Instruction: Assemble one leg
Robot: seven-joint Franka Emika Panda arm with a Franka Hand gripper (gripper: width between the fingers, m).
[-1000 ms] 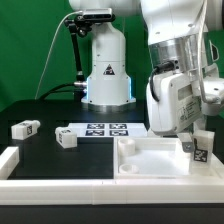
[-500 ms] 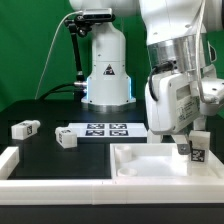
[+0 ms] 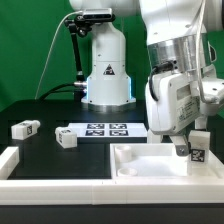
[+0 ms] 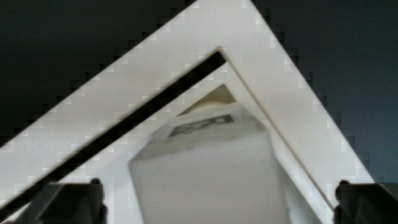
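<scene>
While lit against the black matte desk (image 3: 60, 155), shows smooth white plastic throughout. Counted: three block-shaped legs, each faced with black-and-white square tags. One leg (image 3: 198, 151) upright between the open fingers (image 3: 186, 143), at the near exterior-view-right corner of the square rimmed panel (image 3: 150, 160); the other two, a leg (image 3: 66, 138) and a leg (image 3: 24, 128), well apart from the fingers toward the exterior view's left. One flat marker board (image 3: 104, 129) behind the panel. Fingers mostly hidden behind the wrist housing; apart, not clamped on the nearest leg; cannot tell whether touching it. Wrist view blurred: pale angled rims, a tagged white surface (image 4: 201, 125), dark fingertips (image 4: 68, 200) at the edges.
</scene>
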